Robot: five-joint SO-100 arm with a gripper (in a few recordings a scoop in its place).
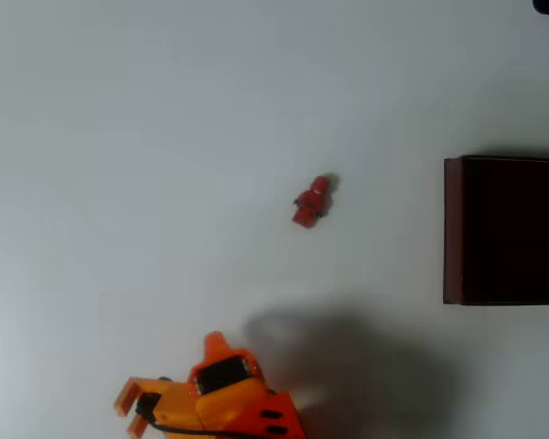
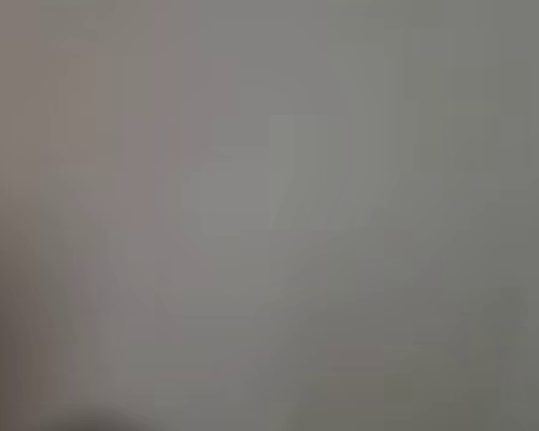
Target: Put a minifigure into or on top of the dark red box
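Minifigure point(image 1: 311, 202): a tiny all-red toy figure lay on its back or side on the pale surface point(image 1: 165, 137), a little right of the middle of the overhead view. Its round head pointed up and to the right in that picture, its blocky body down and to the left. Nothing touched it.

Dark red box point(image 1: 453, 229): a large rectangular box sat at the right edge of the overhead view, cut off by the frame. Its thin reddish-brown left wall showed clearly; the inside looked almost black. The box stood well apart from the minifigure, to the right of it, with bare surface between them.

Jaws point(image 1: 133, 407): the orange end of the arm point(image 1: 229, 402) sat at the bottom edge of the overhead view, left of centre, and pointed toward the left of the picture. Two orange prongs showed at its left tip with a small gap between them, so the jaws looked slightly parted. They held nothing. They were well apart from the minifigure, which lay above and to the right of them in the picture, and farther still from the box.

Shadow point(image 1: 348, 357): a soft grey shadow spread on the surface to the right of the arm, below the minifigure.

Wrist view: a blurred, even grey field, slightly darker toward the left edge; no object could be made out in it.
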